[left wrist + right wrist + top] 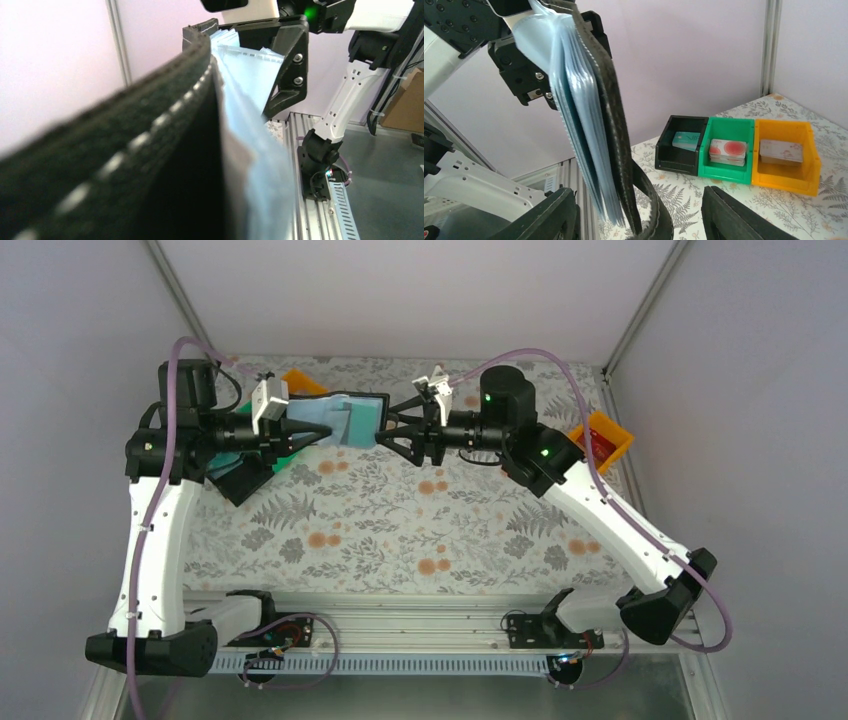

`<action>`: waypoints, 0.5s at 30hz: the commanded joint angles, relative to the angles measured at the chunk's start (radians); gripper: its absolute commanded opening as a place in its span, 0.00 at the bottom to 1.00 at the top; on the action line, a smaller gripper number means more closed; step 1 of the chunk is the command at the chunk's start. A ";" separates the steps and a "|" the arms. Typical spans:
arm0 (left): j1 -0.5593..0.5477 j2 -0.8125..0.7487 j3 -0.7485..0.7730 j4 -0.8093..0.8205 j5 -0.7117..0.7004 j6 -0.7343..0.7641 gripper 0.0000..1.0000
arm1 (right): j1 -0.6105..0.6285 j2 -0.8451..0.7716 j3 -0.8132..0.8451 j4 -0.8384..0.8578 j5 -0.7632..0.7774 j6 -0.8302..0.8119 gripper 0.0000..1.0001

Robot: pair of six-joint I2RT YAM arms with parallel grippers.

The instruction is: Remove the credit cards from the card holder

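The card holder hangs open in the air above the far side of the table, its grey-blue pockets showing, a teal card in one of them. The left gripper is clamped on its left edge. The right gripper faces the opposite edge, fingers spread wide on either side. A black bin, a green bin and an orange bin sit in a row on the table below.

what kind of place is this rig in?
Probably a lab test cell, not a home: plain panel walls on aluminium posts, both arms bolted to an aluminium rail, sorting bins on a floral table cover. Left tool holds the card holder.
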 commanded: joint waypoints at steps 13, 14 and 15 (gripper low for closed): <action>0.009 -0.018 0.042 -0.079 0.127 0.132 0.02 | -0.023 0.012 0.051 -0.015 0.089 -0.060 0.58; 0.010 -0.018 0.041 -0.083 0.125 0.135 0.02 | -0.023 0.010 0.053 -0.013 0.098 -0.059 0.57; 0.009 -0.019 0.040 -0.084 0.123 0.136 0.02 | -0.023 0.007 0.053 -0.011 0.105 -0.059 0.56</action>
